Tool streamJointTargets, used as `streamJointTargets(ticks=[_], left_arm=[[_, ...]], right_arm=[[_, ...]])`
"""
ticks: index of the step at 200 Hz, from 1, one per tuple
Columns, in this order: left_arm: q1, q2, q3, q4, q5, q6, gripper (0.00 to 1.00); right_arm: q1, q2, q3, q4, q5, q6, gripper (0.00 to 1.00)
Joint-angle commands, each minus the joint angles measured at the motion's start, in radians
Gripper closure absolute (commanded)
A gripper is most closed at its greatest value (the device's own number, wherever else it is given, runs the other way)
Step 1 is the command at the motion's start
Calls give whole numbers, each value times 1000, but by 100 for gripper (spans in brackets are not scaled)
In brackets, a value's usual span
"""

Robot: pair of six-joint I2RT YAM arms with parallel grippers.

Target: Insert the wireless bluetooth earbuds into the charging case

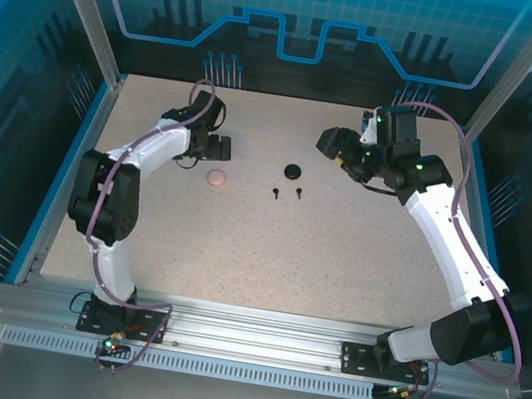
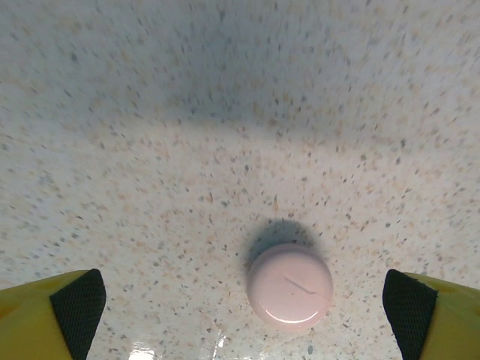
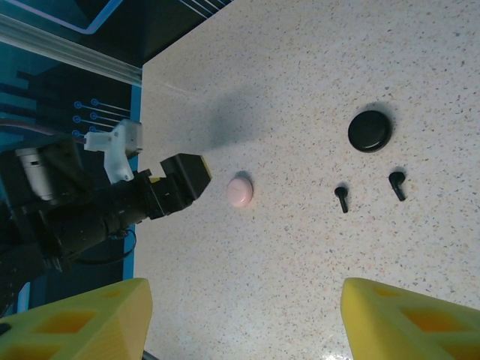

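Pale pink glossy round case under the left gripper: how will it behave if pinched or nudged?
The pale pink round case looks smooth and shiny, with a highlight on its dome, so a grip may slip. It sits flat on the speckled table, so it likely slides, not rolls.

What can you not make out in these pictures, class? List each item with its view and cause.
Pink case, left wrist view: contents, hidden by its own shell.
Black case, top view: open or shut, too small.
Black earbuds, right wrist view: fine details, too small.
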Motion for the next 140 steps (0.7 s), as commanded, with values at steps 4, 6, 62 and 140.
streamJointTargets(ticks=[4,6,62,140], left_arm=[[8,-79,-60,63,-67,16,1],[8,-83,-64,70,-68,15,1],[8,-248,-219,284,-31,-57,1],[8,-491,-340,464,41,-105,1]], right_arm=[[13,-37,48,1,-8,11,32],[16,-39,49,1,-5,11,33],[120,31,65,-50,160,-48,32],[104,426,245,-154,270,-136,35]])
